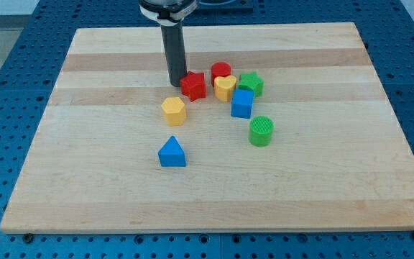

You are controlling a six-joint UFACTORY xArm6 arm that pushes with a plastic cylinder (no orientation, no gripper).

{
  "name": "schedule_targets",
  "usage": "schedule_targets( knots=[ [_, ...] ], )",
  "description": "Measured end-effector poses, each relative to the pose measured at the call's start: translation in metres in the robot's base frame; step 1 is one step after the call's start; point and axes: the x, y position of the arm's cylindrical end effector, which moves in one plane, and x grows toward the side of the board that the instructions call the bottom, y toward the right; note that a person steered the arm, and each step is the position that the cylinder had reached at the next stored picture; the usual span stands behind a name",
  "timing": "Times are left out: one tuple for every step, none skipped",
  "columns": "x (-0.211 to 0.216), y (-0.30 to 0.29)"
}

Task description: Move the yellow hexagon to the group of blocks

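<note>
Nearest item: blue triangular block (172, 152), standing alone on the wooden board (106, 187), left of centre, apart from the rest; no writing legible on it or on any other piece.

Yellow hexagon (173, 110): task block; just beyond the blue triangular block, set apart from the cluster, slightly nearer and to the left of the red block beside the rod.

Green cylinder (261, 131): ribbed sides; right of centre, near the blue cube but not touching it.

Blue cube (242, 103): nearer edge of the cluster, just in front of the yellow heart.

Yellow heart block (225, 88): centre of the cluster, between the red star and the green star.

Red star-shaped block (192, 85): left end of the cluster.

Red cylinder (221, 71): far side of the cluster, behind the yellow heart.

Green star block (251, 83): right end of the cluster.

Rod: dark, upright, descending from the far edge; my tip (175, 85) rests on the board just left of the red star, beyond the yellow hexagon and clear of it; no jaws fitted, so nothing is gripped.

Surround: blue perforated table (6, 43).
</note>
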Motion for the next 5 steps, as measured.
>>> schedule_targets(
  knots=[
    [0.005, 0.0],
    [0.006, -0.002],
    [0.006, -0.031],
    [0.025, -0.065],
    [0.059, -0.08]
  ],
)
